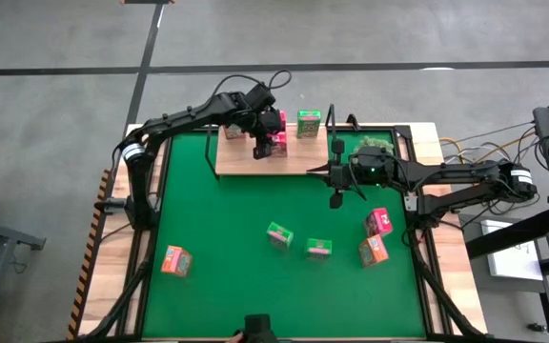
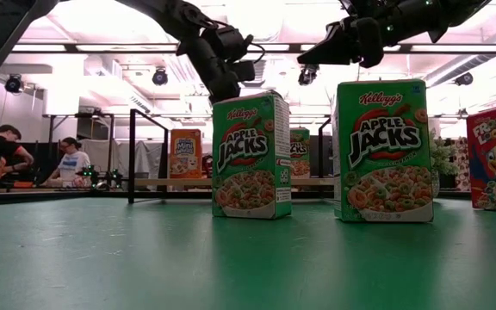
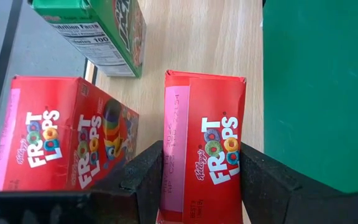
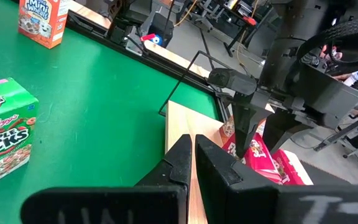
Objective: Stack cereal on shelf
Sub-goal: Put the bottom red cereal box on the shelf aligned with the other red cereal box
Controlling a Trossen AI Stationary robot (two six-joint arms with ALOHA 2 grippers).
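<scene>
Pink Froot Loops box [image 3: 205, 155] is standing upright on the light wooden shelf [image 3: 197, 43], left gripper's [image 3: 201, 180] fingers [image 3: 143, 177] grasping its sides; right gripper [image 4: 191, 163] is waiting clenched nearby.

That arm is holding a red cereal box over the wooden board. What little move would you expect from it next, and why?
Probably the left claw lowers the Froot Loops box onto the wooden shelf and opens. The box sits between its fingers, beside another Froot Loops box there, with bare wood underneath.
</scene>
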